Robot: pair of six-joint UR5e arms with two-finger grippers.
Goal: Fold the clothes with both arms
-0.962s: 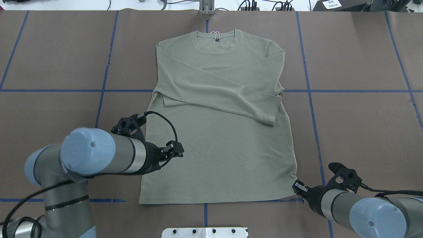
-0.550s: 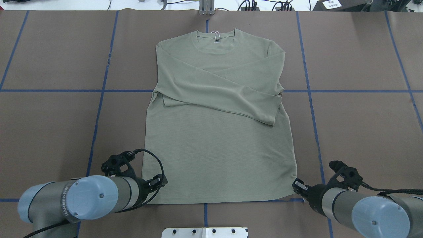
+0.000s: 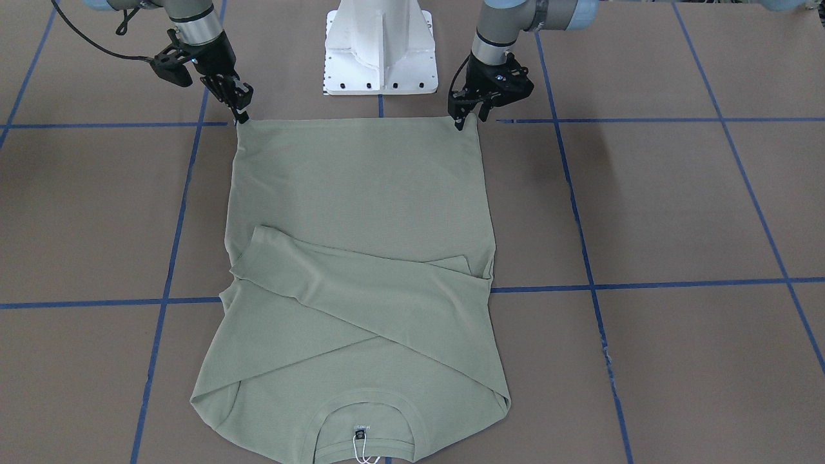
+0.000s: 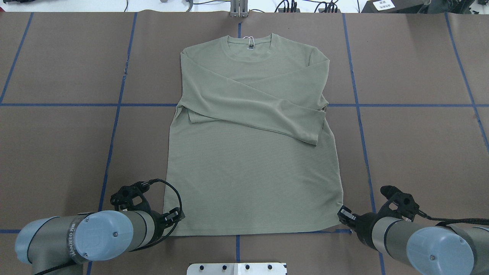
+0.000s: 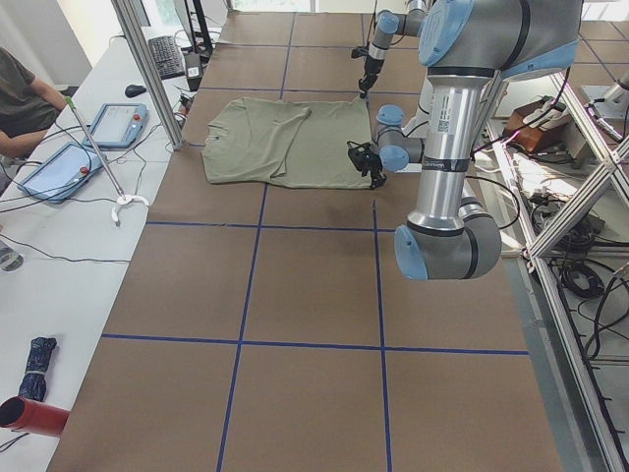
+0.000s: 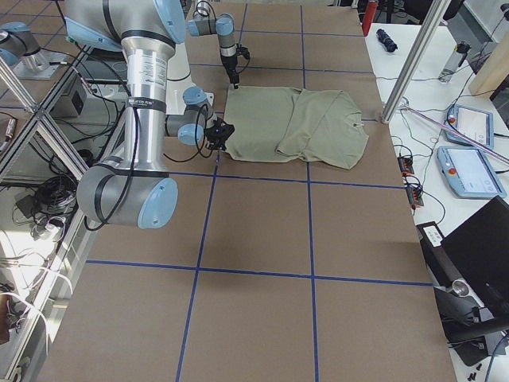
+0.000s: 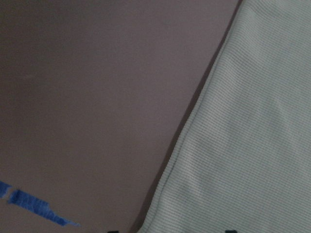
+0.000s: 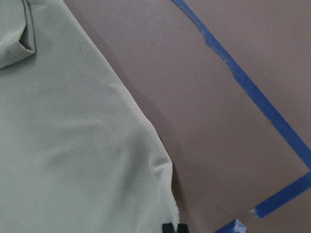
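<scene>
The sage-green shirt [image 4: 252, 168] lies flat on the brown table, neckline at the far side, both sleeves folded across its chest. It also shows in the front-facing view [image 3: 361, 193]. My left gripper [image 4: 176, 215] is low at the hem's left corner [image 3: 465, 119]. In the left wrist view its fingertips stand wide apart, open, with the shirt's edge [image 7: 252, 145] between them. My right gripper [image 4: 342, 212] is at the hem's right corner [image 3: 242, 116]. In the right wrist view its fingertips are close together on the puckered corner of the shirt [image 8: 63, 145].
The white pedestal base [image 3: 380, 45] stands just in front of the hem. Blue tape lines [image 4: 114, 105] mark a grid on the brown table cover. A metal bracket [image 4: 238, 9] sits at the far edge. Teach pendants [image 5: 108, 123] lie on the side desk.
My left arm has drawn back toward the robot, from beside the shirt's left middle down to the hem's left corner. The right arm and the shirt have not moved.
</scene>
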